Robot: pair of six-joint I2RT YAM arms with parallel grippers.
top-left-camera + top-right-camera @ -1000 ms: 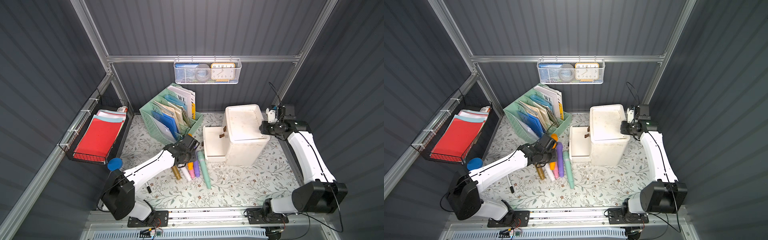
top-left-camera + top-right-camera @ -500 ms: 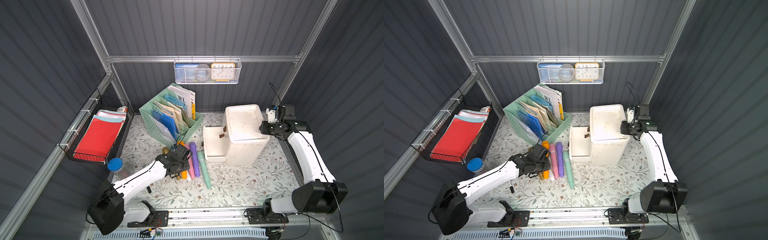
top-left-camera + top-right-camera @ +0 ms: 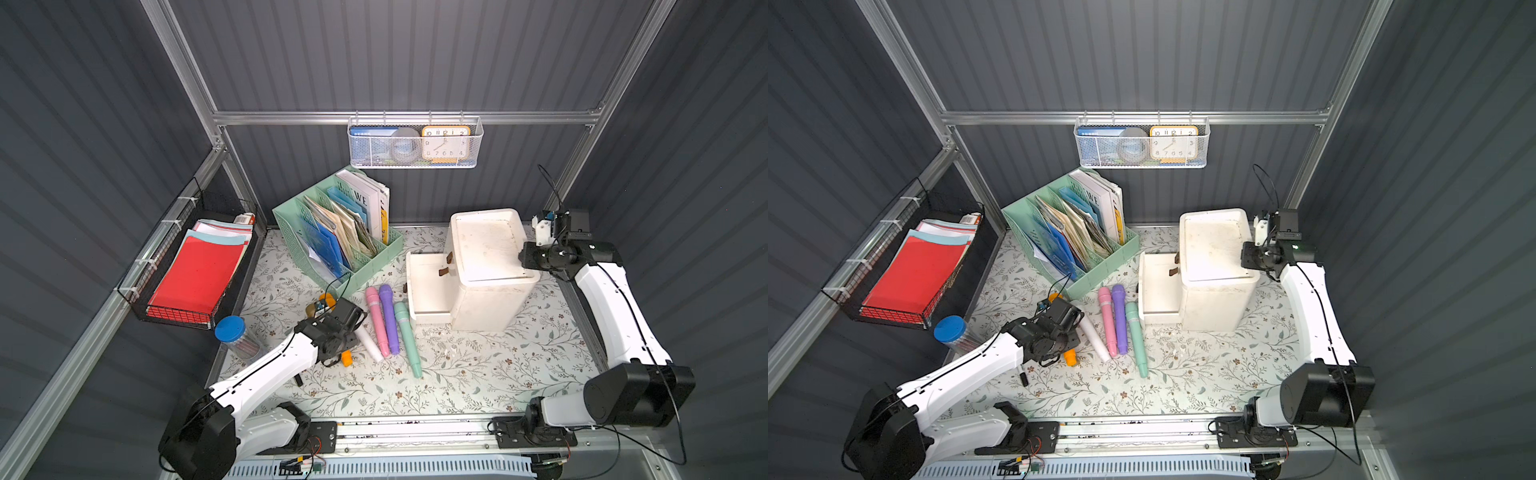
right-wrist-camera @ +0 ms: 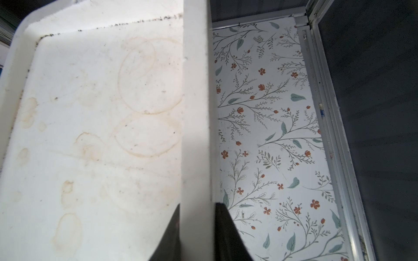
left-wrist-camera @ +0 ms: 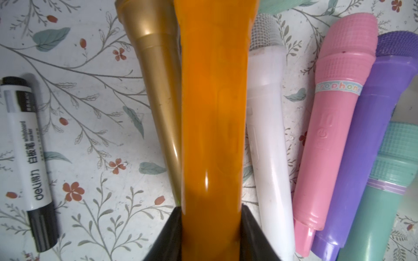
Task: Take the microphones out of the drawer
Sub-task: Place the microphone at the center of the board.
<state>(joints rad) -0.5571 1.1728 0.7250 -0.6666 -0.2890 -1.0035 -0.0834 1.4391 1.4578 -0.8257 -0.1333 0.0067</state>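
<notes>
An orange microphone (image 5: 212, 113) sits between the jaws of my left gripper (image 5: 211, 208), which is shut on its handle. It lies low over the floral table, between a gold microphone (image 5: 158, 90) and a white one (image 5: 267, 135). In both top views the left gripper (image 3: 336, 328) (image 3: 1054, 328) is left of the pulled-out drawer (image 3: 426, 282), whose inside shows only white. My right gripper (image 4: 196, 204) is shut on the top rim of the white drawer unit (image 3: 486, 257).
Pink (image 3: 377, 320), purple (image 3: 388, 318) and teal (image 3: 405, 336) microphones lie side by side before the drawer. A marker (image 5: 29, 162) lies near the left arm. A blue-lidded jar (image 3: 230, 328), a green file organiser (image 3: 336, 237) and a black wire basket (image 3: 187, 270) stand at the left.
My left gripper has carried the orange microphone toward the front left, away from the drawer, and brought it down beside the gold one. The right arm has not moved.
</notes>
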